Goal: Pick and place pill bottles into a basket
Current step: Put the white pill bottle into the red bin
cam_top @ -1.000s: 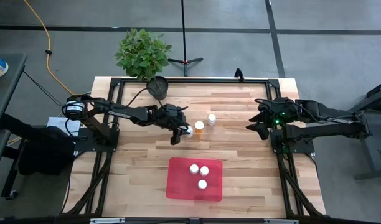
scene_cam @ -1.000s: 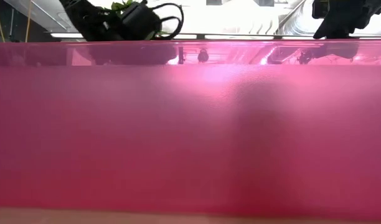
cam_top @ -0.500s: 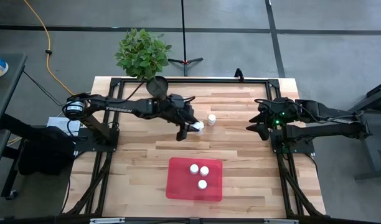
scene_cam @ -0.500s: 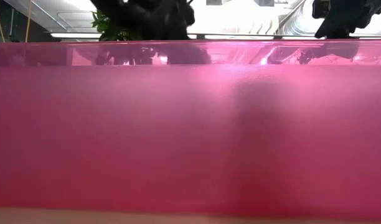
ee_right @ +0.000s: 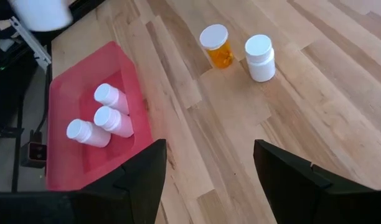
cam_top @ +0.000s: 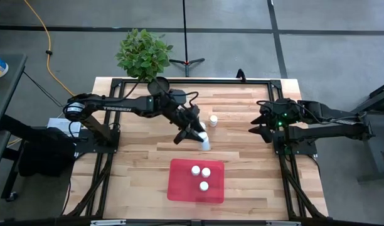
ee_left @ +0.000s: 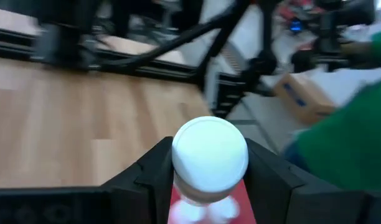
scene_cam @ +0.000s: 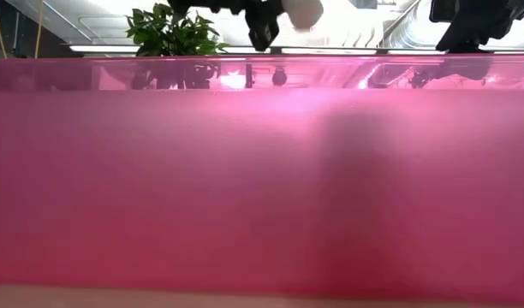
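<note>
Our left gripper (cam_top: 201,139) is closed on a white pill bottle (cam_top: 206,144), carrying it above the table between the red basket (cam_top: 179,188) and two bottles standing on the wood (ee_right: 260,57). Three bottles (cam_top: 200,176) lie in the basket. Our right gripper (cam_top: 260,123) waits about half open near the table's right edge, holding nothing.

Your two arms are matte black, jointed tubes. The left arm (cam_top: 117,108) carries white TROSSEN lettering along its link and looping black cables near the wrist; the right arm (cam_top: 330,125) shows a small green light by its wrist.
</note>
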You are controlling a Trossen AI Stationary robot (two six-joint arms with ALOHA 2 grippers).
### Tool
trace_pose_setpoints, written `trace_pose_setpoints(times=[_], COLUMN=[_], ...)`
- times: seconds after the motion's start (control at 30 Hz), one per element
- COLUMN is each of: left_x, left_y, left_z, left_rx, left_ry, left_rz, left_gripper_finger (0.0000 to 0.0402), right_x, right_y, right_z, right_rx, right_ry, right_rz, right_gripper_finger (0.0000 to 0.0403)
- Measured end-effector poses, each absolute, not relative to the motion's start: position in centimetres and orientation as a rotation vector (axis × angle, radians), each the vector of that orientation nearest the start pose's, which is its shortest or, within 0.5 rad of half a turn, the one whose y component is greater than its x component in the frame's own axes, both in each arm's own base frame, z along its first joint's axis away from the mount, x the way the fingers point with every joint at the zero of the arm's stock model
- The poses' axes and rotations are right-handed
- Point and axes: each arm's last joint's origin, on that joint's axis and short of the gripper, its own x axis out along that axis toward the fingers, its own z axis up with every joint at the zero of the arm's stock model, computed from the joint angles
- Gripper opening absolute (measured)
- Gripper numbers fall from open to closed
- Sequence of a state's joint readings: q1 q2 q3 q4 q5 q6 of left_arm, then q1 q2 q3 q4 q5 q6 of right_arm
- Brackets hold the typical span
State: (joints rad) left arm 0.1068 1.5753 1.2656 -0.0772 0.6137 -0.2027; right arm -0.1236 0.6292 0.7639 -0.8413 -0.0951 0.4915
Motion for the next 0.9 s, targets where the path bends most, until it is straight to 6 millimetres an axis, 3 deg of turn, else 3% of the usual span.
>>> trace_pose_setpoints(times=[0.4,0.67,0.9], left_x=[35.2,33.7,32.4], left_y=[-4.6,-9.5,-12.5], left_z=[30.8,29.4,28.9], left_rx=[-0.419,-0.37,-0.285], left_ry=[0.573,0.736,0.759], left_rz=[-0.562,-0.449,-0.293], left_gripper_finger=[0.0191,0.0191,0.0191], right_x=[11.4,11.4,11.4], right_y=[-1.0,-0.9,-0.9], right_z=[28.9,28.9,28.9], right_rx=[0.5,0.469,0.441], right_ry=[0.697,0.702,0.703], right_rz=[-0.127,-0.087,-0.074], right_gripper_finger=[0.0232,0.0232,0.0232])
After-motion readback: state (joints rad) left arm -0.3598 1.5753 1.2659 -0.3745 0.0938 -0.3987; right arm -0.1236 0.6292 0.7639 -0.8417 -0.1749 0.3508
